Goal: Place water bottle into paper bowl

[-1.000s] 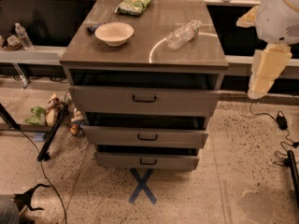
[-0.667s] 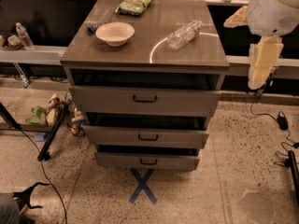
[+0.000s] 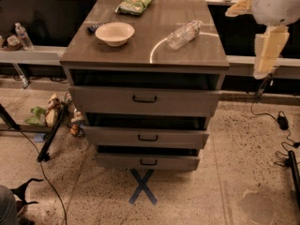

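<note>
The water bottle (image 3: pixel 185 33), clear and crinkled, lies on its side on the right part of the cabinet top (image 3: pixel 140 55). The paper bowl (image 3: pixel 115 33), cream-white and empty, stands on the left part of the top, about a bowl's width from the bottle. My gripper (image 3: pixel 268 53) hangs downward from the white arm (image 3: pixel 276 3) at the far right. It is beyond the cabinet's right edge and well apart from the bottle. It holds nothing that I can see.
A green snack bag (image 3: pixel 135 3) lies at the back of the top. A small dark object (image 3: pixel 93 27) sits behind the bowl. The cabinet's three drawers (image 3: pixel 145 100) stand slightly open. A small upright bottle (image 3: pixel 23 35) is on the left ledge. Cables (image 3: pixel 281 121) and a blue X (image 3: pixel 143 186) are on the floor.
My arm and gripper have shifted a little, staying level, at the cabinet's right side. The bottle and the bowl have not moved.
</note>
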Controlling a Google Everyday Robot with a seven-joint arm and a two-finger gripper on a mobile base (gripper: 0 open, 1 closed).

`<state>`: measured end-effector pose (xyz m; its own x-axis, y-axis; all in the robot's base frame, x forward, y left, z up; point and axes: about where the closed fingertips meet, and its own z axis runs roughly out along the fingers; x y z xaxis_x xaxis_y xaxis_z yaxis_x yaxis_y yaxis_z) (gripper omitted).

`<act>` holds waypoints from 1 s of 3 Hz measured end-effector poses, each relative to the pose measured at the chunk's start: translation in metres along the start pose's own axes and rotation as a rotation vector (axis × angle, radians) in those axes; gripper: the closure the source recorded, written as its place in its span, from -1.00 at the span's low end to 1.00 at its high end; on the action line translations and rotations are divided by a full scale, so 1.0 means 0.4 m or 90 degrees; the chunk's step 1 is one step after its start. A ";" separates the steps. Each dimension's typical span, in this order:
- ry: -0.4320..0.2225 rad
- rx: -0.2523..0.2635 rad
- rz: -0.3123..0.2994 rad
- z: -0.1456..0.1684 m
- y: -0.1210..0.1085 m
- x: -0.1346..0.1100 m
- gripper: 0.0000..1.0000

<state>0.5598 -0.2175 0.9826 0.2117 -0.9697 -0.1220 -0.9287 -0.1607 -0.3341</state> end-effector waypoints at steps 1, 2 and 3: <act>0.045 0.011 -0.040 0.019 -0.049 0.031 -1.00; 0.069 0.036 -0.120 0.066 -0.131 0.055 -1.00; 0.077 0.042 -0.204 0.136 -0.212 0.078 -1.00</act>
<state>0.6616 -0.2241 0.9565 0.4480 -0.8872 0.1100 -0.7982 -0.4524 -0.3976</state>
